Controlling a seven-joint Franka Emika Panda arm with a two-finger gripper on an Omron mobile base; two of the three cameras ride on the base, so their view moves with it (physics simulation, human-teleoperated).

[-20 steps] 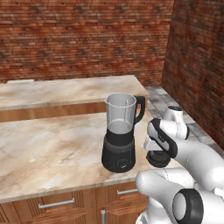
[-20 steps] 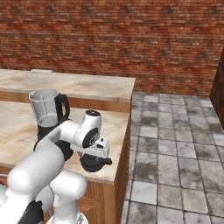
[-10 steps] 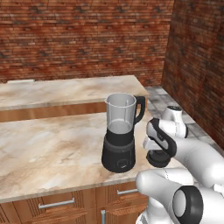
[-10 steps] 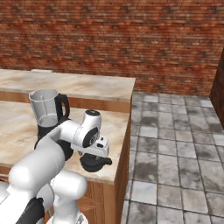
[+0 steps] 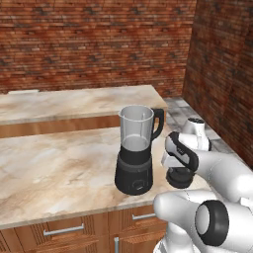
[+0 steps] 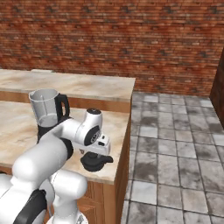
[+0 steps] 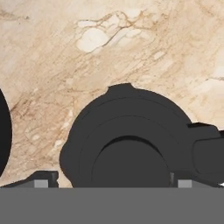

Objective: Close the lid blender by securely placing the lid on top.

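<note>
My two-finger gripper (image 7: 111,181) hangs spread wide over the small round black lid (image 7: 127,144), which lies on the beige marble countertop (image 5: 59,168) just beside the black-based, clear-jarred blender (image 5: 134,150), its rim uncovered.

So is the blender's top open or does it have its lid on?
Open. The blender jar's rim is bare, and the lid lies on the counter beside it.
</note>
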